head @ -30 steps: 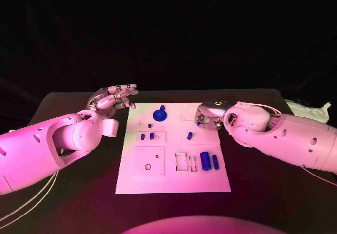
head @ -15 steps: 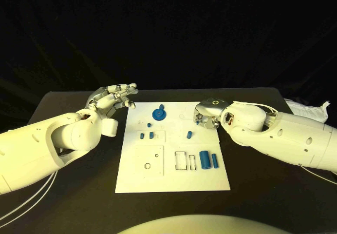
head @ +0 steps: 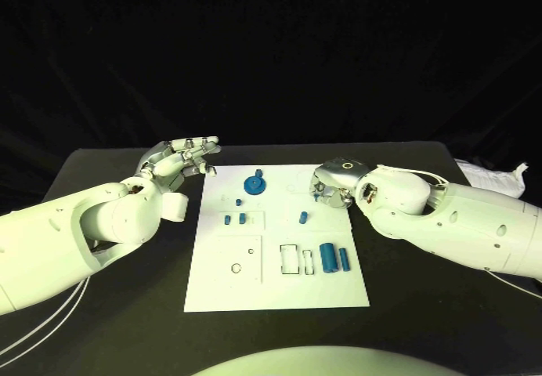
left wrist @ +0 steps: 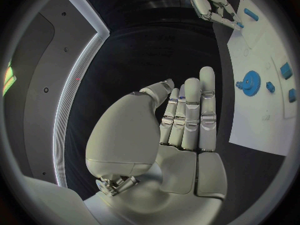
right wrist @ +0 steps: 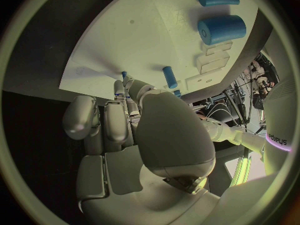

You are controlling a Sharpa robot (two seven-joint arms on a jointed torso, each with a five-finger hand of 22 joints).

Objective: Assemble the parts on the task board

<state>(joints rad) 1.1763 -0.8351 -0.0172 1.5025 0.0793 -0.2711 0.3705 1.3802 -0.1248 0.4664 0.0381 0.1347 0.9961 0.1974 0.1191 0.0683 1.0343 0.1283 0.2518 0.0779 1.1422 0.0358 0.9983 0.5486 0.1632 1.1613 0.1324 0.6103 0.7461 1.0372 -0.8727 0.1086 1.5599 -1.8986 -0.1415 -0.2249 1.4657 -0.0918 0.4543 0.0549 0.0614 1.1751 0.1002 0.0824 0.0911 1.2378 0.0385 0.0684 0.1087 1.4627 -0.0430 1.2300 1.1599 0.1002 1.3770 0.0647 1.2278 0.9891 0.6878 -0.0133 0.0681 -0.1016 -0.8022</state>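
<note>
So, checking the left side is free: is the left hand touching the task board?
Apart. The head view shows the left hand raised beside the task board, over dark table.

dim room | lit table centre | wrist views fisheye-bent

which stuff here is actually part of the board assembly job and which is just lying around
Part of the job:
- task board
- blue gear-shaped part
- large blue cylinder
- thin blue pin
- small blue peg
- right hand, over the board's far right corner
- left hand, beside the board, holding nothing

Just lying about:
- white crumpled thing at the table's right edge
</note>
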